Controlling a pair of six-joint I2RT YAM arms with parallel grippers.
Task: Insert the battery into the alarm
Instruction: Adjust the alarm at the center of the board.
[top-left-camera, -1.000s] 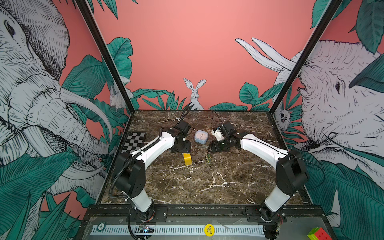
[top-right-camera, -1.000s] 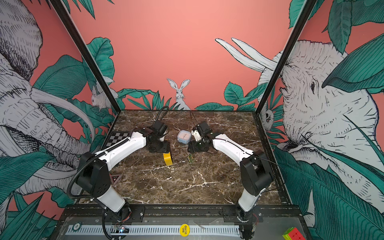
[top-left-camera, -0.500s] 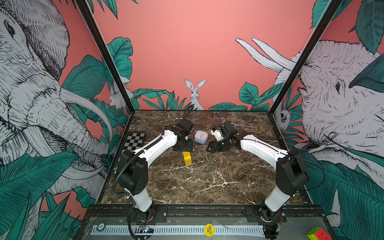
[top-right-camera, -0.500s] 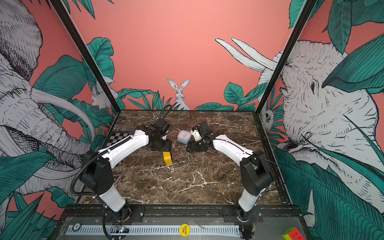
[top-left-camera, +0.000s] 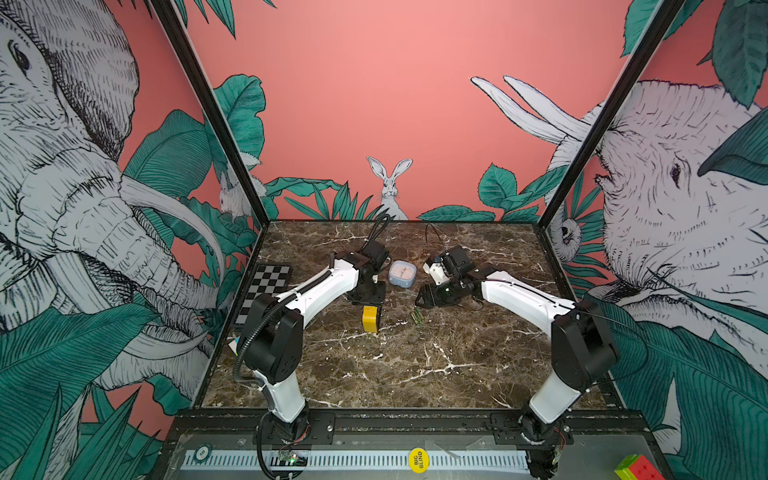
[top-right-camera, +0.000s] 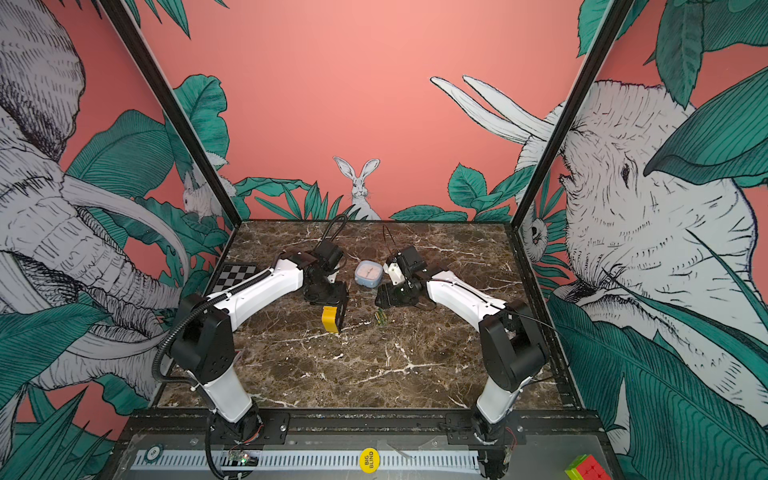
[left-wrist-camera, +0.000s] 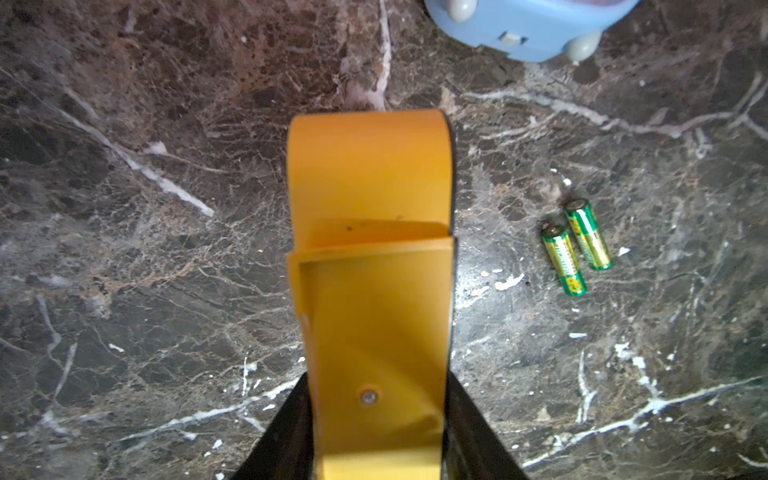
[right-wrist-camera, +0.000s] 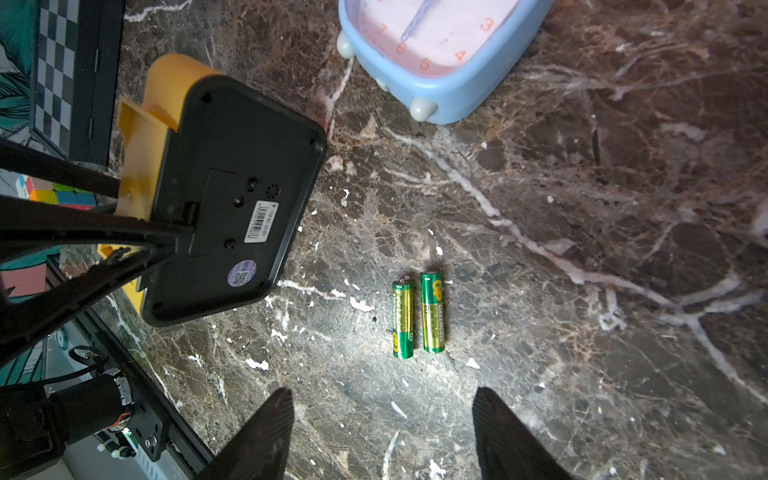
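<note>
The alarm (top-left-camera: 370, 319) (top-right-camera: 330, 319) is a yellow body (left-wrist-camera: 370, 187) with a black back (right-wrist-camera: 232, 199), standing on edge mid-table. My left gripper (top-left-camera: 368, 307) (left-wrist-camera: 376, 415) is shut on it, both jaws pressed to its sides. The black back, with a label and a hatch, faces the right arm. Two green batteries (top-left-camera: 417, 316) (top-right-camera: 380, 317) (right-wrist-camera: 403, 320) (left-wrist-camera: 563, 259) lie side by side on the marble, right of the alarm. My right gripper (top-left-camera: 422, 300) (top-right-camera: 379, 300) (right-wrist-camera: 382, 415) hangs open just above and behind them, with nothing between its fingers.
A blue clock with a pink face (top-left-camera: 402, 273) (right-wrist-camera: 436, 50) lies face up behind the batteries, between the two wrists. A checkerboard (top-left-camera: 266, 282) lies by the left wall. A colour cube (top-left-camera: 633, 469) sits off the table at the front right.
My left jaws have narrowed onto the alarm's sides, and the left wrist has shifted slightly. The right arm and the batteries have stayed put.
</note>
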